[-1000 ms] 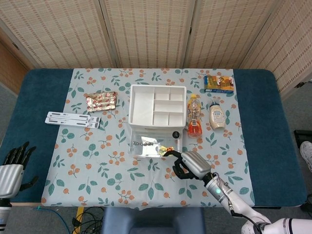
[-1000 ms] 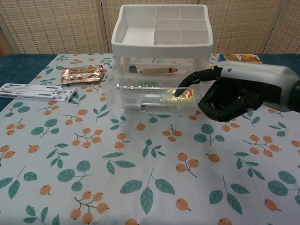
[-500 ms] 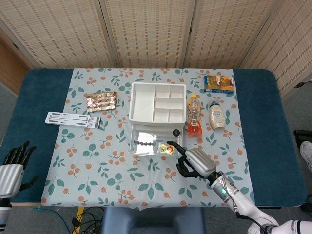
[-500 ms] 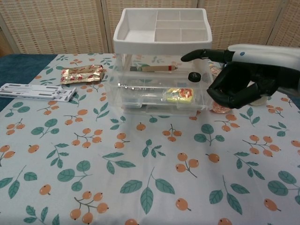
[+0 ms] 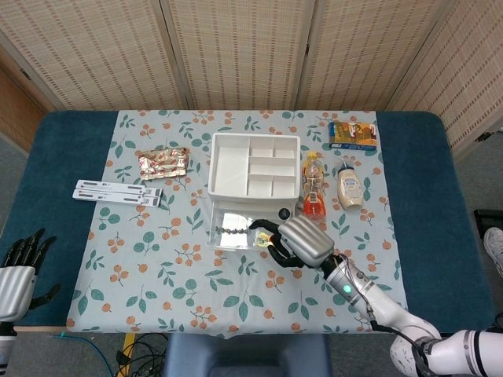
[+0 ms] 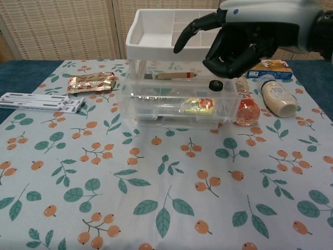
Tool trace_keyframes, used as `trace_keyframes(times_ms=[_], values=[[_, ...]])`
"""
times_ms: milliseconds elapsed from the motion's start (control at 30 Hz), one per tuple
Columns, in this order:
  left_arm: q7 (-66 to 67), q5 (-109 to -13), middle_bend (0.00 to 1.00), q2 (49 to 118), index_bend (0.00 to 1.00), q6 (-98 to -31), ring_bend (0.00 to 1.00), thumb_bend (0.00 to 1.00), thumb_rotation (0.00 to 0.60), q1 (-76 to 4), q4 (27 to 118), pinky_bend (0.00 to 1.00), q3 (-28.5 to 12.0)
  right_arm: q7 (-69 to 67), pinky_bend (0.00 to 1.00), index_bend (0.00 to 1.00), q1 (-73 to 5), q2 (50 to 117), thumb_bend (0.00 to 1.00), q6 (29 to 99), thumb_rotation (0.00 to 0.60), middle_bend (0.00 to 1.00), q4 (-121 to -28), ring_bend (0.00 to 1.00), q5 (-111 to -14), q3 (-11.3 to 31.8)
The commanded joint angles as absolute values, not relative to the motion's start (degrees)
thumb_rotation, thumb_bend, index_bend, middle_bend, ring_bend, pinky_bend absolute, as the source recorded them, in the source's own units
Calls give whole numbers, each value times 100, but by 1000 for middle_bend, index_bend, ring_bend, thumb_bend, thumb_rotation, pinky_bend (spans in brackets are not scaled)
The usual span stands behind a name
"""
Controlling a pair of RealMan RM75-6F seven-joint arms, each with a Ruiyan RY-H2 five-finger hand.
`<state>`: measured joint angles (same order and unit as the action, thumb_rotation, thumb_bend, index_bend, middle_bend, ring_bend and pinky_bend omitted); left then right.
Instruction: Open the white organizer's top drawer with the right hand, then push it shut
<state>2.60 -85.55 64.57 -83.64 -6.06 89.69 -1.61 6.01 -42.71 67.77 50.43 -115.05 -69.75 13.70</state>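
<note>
Fingers of your right hand (image 6: 237,44) are curled, one pointing left, grasping nothing, above the top drawer (image 6: 174,107). That drawer sticks out of the white organizer (image 5: 253,177) toward you, long axis left-right.

Bottles (image 5: 314,192) right of organizer (image 5: 253,168)
</note>
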Motion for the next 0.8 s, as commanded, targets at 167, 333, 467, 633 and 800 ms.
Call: trace_keyframes(times_ms=[167, 333, 467, 633, 800], values=[[267, -8565, 19, 6447, 105, -8390, 76, 214, 600, -582, 8992, 75, -150, 1583, 1000, 296, -5158, 7097, 450, 4591, 600, 832, -11076, 939, -5963, 1592], [260, -8569, 19, 6435, 105, -8430, 76, 214, 600, -549, 8994, 75, -141, 2026, 1000, 310, -5619, 7446, 375, 4549, 600, 839, -10754, 939, -5333, 1590], [247, -8552, 19, 6422, 105, -8446, 76, 214, 600, -525, 8990, 75, -139, 2320, 1000, 326, -5920, 7748, 326, 4643, 600, 856, -10430, 952, -4993, 1563], [158, -8651, 19, 6469, 107, -8529, 76, 214, 600, -524, 8930, 75, -150, 2576, 1000, 365, -6188, 8083, 254, 4761, 600, 895, -10067, 994, -4776, 1520], [116, -8674, 18, 6495, 109, -8567, 77, 214, 600, -502, 8872, 75, -144, 2801, 1000, 417, -6390, 8313, 221, 4873, 600, 928, -9796, 1000, -4698, 1475]])
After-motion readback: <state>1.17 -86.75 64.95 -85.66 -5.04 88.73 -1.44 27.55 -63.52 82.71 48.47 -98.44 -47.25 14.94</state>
